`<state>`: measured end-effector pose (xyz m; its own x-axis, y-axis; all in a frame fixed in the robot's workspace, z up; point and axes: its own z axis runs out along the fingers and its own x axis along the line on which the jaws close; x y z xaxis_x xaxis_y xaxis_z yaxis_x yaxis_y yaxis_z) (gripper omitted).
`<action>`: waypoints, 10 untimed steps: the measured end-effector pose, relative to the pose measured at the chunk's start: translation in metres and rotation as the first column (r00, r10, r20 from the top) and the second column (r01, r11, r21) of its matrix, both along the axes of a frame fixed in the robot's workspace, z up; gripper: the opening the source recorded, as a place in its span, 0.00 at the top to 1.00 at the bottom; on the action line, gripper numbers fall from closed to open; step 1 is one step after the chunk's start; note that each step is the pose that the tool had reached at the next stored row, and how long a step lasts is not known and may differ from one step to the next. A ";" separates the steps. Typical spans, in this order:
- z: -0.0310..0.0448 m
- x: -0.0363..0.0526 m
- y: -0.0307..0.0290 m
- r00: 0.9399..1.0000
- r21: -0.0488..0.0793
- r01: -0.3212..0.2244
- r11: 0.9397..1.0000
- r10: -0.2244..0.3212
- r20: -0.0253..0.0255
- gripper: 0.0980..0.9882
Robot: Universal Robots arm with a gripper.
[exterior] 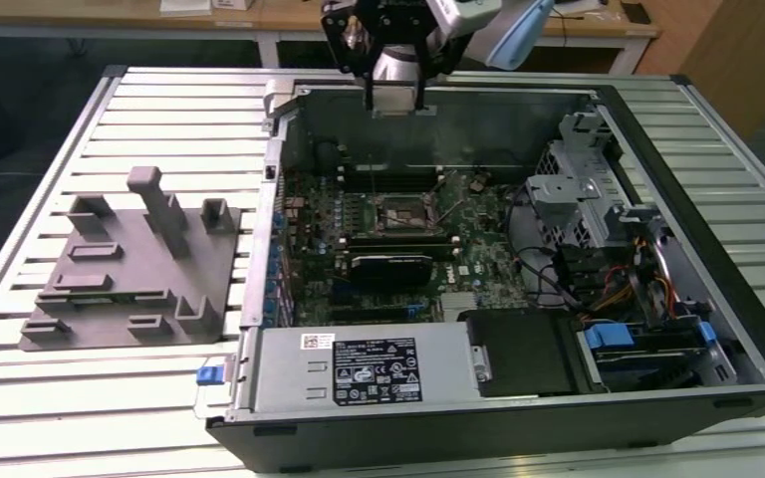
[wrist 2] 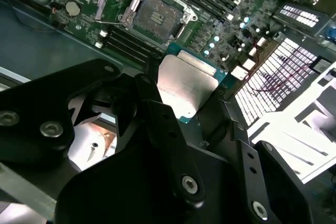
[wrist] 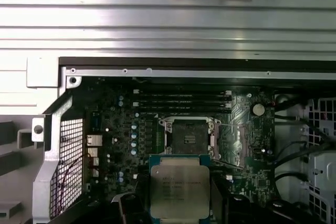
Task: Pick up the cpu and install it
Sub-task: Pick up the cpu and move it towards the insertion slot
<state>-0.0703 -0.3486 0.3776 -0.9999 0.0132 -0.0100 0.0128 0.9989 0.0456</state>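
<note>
The cpu (wrist: 178,187) is a flat square chip with a silvery top and a thin teal rim, and my gripper (wrist: 178,205) is shut on it. In the second wrist view the black fingers (wrist 2: 152,98) press on two opposite edges of the cpu (wrist 2: 186,85). In the exterior view the gripper (exterior: 396,100) hangs above the far wall of the open computer case. The empty dark socket (exterior: 400,211) lies on the motherboard below, nearer the camera. Its metal frame stands open in both wrist views, at socket (wrist 2: 155,17) and socket (wrist: 189,136).
The case (exterior: 701,329) lies open on a slatted metal table (exterior: 170,110). A grey plastic fixture (exterior: 130,264) with upright posts stands at the exterior view's left. A power supply (exterior: 356,368), a drive cage (exterior: 582,189) and cables (exterior: 622,289) crowd the case around the board.
</note>
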 end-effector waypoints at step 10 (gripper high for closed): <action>-0.0105 0.0101 0.0001 1.000 0.000 0.000 1.000 0.000 0.000 0.50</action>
<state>-0.0602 -0.3484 0.3671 -0.9999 0.0132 -0.0100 0.0128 0.9989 0.0456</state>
